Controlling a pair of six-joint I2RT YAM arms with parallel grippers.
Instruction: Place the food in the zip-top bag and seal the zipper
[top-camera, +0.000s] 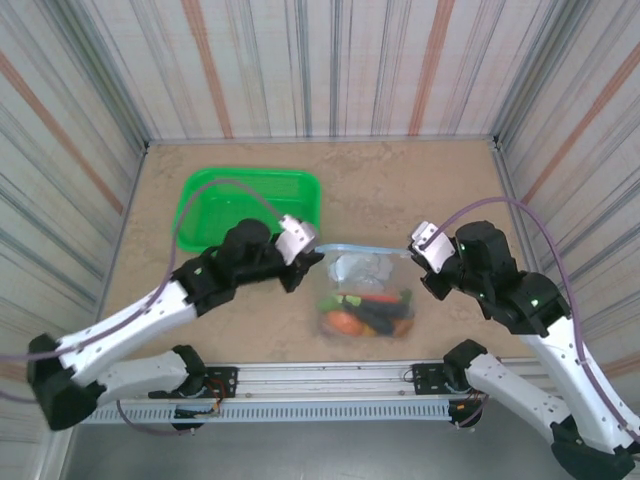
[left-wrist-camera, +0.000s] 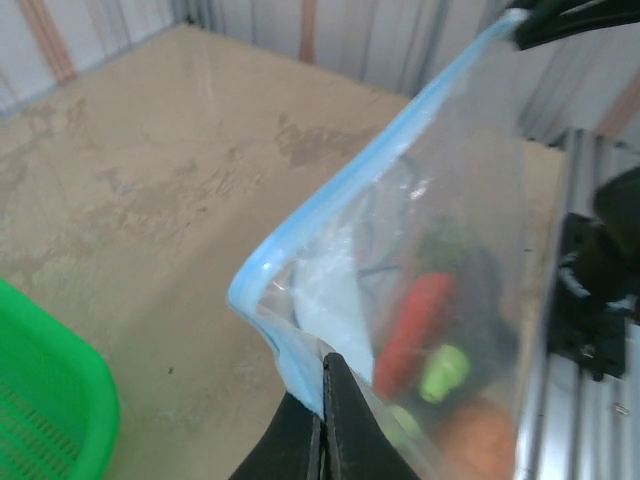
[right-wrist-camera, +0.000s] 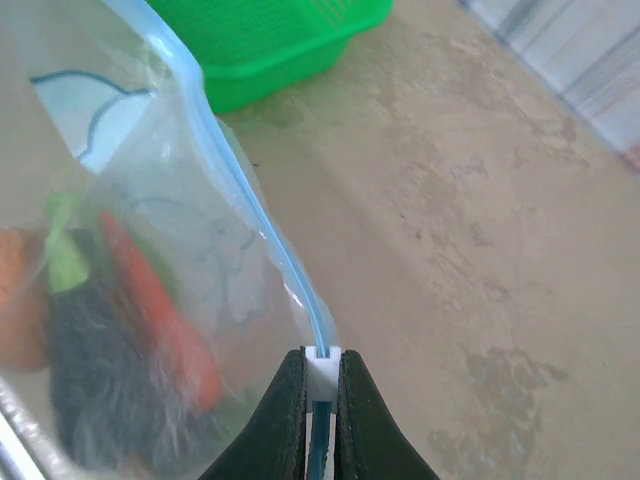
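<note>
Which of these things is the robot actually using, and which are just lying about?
In use:
- zip-top bag
- zipper along its top edge
- food inside the bag
- left claw and right claw, each pinched shut on one end of the zipper

Lying about:
- green basket, standing apart from the bag

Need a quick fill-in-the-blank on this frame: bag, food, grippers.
1. The left gripper and the right gripper are each ____ on the zipper of the zip-top bag.
2. The food sits ____ the bag.
3. The basket on the table's far left is ____ in colour.
Missing words: shut; inside; green.
</note>
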